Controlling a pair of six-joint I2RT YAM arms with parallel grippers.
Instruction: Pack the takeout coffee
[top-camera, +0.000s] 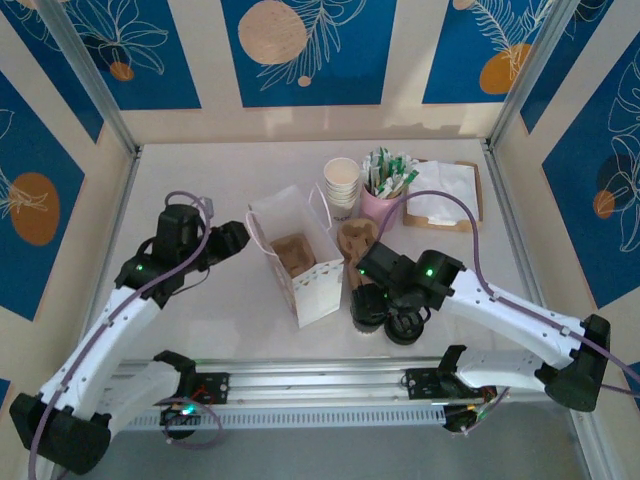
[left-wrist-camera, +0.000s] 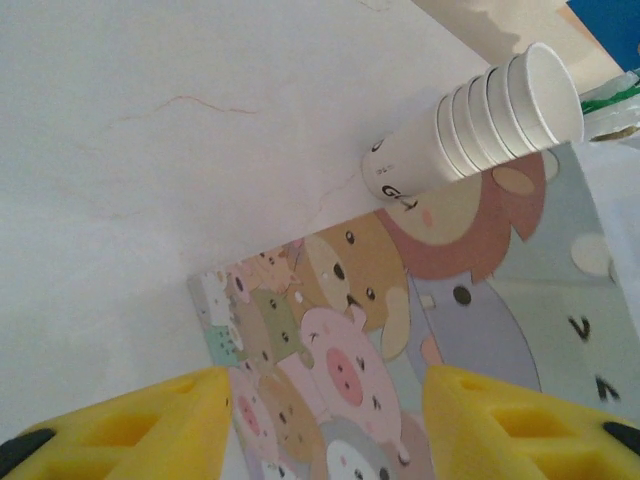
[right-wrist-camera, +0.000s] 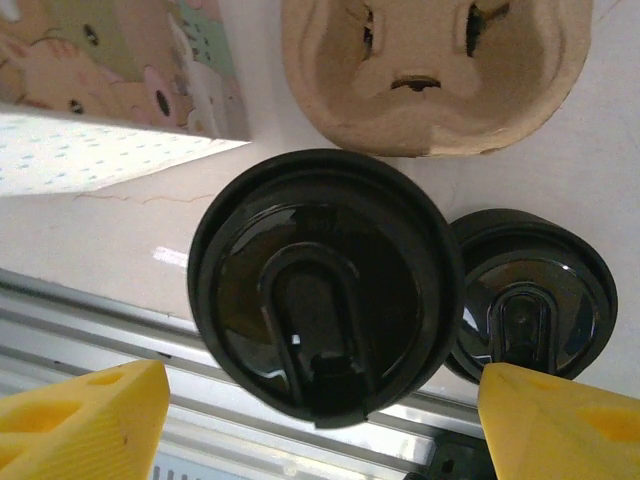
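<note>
Right claw, fingers apart, sits above small cup w/ round black plastic lid, ctr of wrist frame, on white tabletop nr cartoon-print paper bag. Left claw apart too, facing bag.

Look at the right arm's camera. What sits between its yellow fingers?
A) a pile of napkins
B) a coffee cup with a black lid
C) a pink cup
B: the right wrist view looks straight down on the black-lidded takeout coffee, right under the open right end effector.
</note>
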